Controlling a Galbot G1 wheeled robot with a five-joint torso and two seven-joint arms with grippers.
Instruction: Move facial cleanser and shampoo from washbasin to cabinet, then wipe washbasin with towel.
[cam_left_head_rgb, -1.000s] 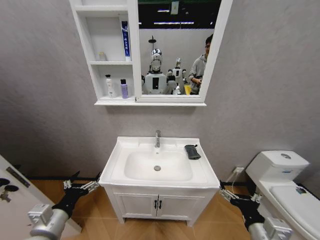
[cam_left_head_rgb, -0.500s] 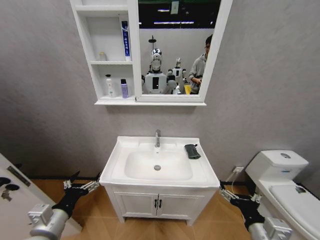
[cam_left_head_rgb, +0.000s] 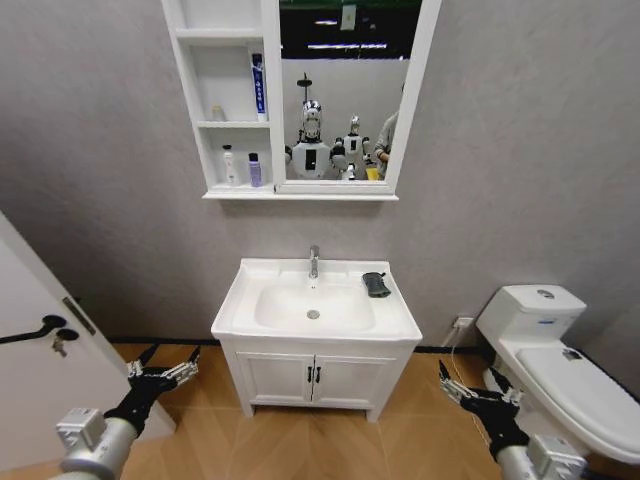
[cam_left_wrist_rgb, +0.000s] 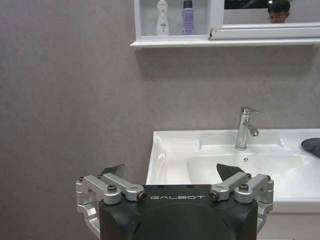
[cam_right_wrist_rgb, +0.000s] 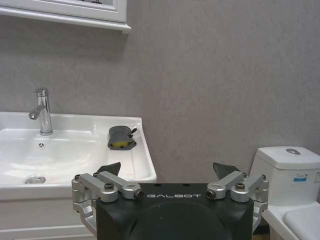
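The white washbasin (cam_left_head_rgb: 240, 300) stands ahead with its chrome faucet (cam_left_head_rgb: 314, 262). The dark towel (cam_left_head_rgb: 376, 284) lies folded on the rim right of the faucet, also seen as the towel (cam_right_wrist_rgb: 121, 137). Above hangs the cabinet (cam_left_head_rgb: 235, 190) with its mirror. A white bottle (cam_left_head_rgb: 230, 166) and a purple bottle (cam_left_head_rgb: 254, 170) stand on its lowest shelf, and a blue tube (cam_left_head_rgb: 259, 85) on the shelf above. I cannot tell which is the facial cleanser or the shampoo. My left gripper (cam_left_head_rgb: 165, 372) and right gripper (cam_left_head_rgb: 465, 385) hang low on either side of the vanity, both open and holding nothing.
A white toilet (cam_left_head_rgb: 540, 340) stands to the right of the vanity. A white door (cam_left_head_rgb: 40, 340) with a dark handle leans in at the left. The vanity's two doors (cam_left_head_rgb: 313, 378) are shut. Wooden floor lies between me and the vanity.
The whole head view has shifted: the washbasin and cabinet look smaller and farther, with more door and toilet showing, so the camera moved back. Both grippers hold the same pose.
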